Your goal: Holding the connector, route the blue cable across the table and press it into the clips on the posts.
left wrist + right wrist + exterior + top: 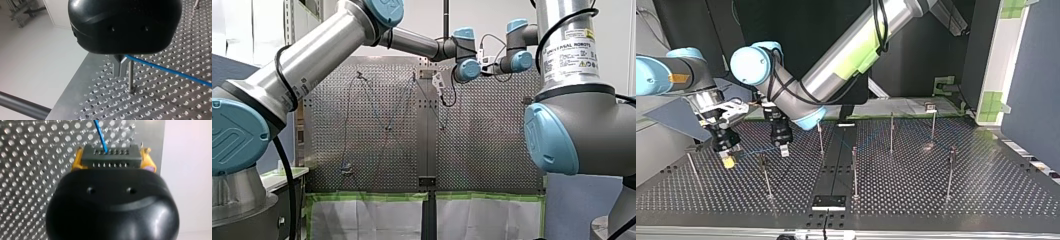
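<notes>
Top view: perforated table (986, 190), thin posts (854, 172) standing across it. Right gripper (728, 161) low over table at view's left, yellow pads (76, 161) clamped on black connector (110, 157). Left gripper (784, 151) just beside it, metal fingers (120, 66) pinched on blue cable (170, 71), close beside one post. Cable runs from connector through left gripper, onward above table.
</notes>
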`<act>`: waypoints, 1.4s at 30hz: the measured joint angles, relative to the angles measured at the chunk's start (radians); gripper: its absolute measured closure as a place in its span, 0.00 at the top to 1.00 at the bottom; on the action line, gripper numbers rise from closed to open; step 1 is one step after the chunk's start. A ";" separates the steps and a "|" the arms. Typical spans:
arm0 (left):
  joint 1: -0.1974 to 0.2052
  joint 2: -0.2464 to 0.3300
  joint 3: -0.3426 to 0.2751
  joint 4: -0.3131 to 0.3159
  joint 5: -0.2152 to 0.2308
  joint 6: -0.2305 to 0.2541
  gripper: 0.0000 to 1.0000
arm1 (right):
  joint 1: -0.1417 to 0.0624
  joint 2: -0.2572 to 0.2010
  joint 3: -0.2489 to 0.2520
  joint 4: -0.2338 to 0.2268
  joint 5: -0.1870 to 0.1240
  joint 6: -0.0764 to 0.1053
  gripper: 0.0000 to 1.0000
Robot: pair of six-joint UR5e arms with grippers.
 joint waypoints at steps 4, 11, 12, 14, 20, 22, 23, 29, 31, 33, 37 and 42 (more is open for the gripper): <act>0.008 -0.002 0.000 0.036 0.028 0.001 0.00 | -0.004 -0.001 0.000 -0.007 -0.001 0.006 0.00; 0.033 -0.004 -0.001 0.075 0.090 -0.011 0.00 | -0.005 0.000 0.000 -0.012 -0.002 0.017 0.00; 0.039 -0.004 -0.002 0.073 0.100 -0.013 0.00 | -0.005 0.001 0.000 -0.012 -0.002 0.018 0.00; 0.044 -0.004 -0.008 0.072 0.114 -0.016 0.00 | -0.005 0.001 0.000 -0.013 -0.002 0.021 0.00; 0.056 -0.006 -0.051 0.103 0.162 -0.021 0.00 | 0.009 0.001 -0.001 -0.012 -0.001 0.015 0.00; 0.058 -0.006 -0.068 0.120 0.180 -0.020 0.00 | 0.010 0.001 -0.001 -0.012 -0.002 0.015 0.00; 0.060 -0.006 -0.075 0.127 0.187 -0.020 0.00 | 0.010 0.001 -0.001 -0.012 -0.002 0.015 0.00; 0.071 -0.006 -0.091 0.145 0.225 -0.018 0.00 | 0.010 0.001 0.000 -0.012 -0.001 0.015 0.00; 0.070 -0.006 -0.091 0.144 0.231 -0.017 0.00 | 0.010 0.001 0.000 -0.012 -0.001 0.015 0.00; 0.070 -0.006 -0.092 0.146 0.238 -0.016 0.00 | 0.010 0.001 0.000 -0.012 -0.001 0.015 0.00; 0.073 -0.010 -0.092 0.151 0.262 -0.016 0.00 | 0.010 0.001 0.000 -0.012 -0.001 0.015 0.00; 0.070 -0.012 -0.107 0.157 0.294 -0.015 0.00 | 0.010 0.001 0.000 -0.012 -0.002 0.015 0.00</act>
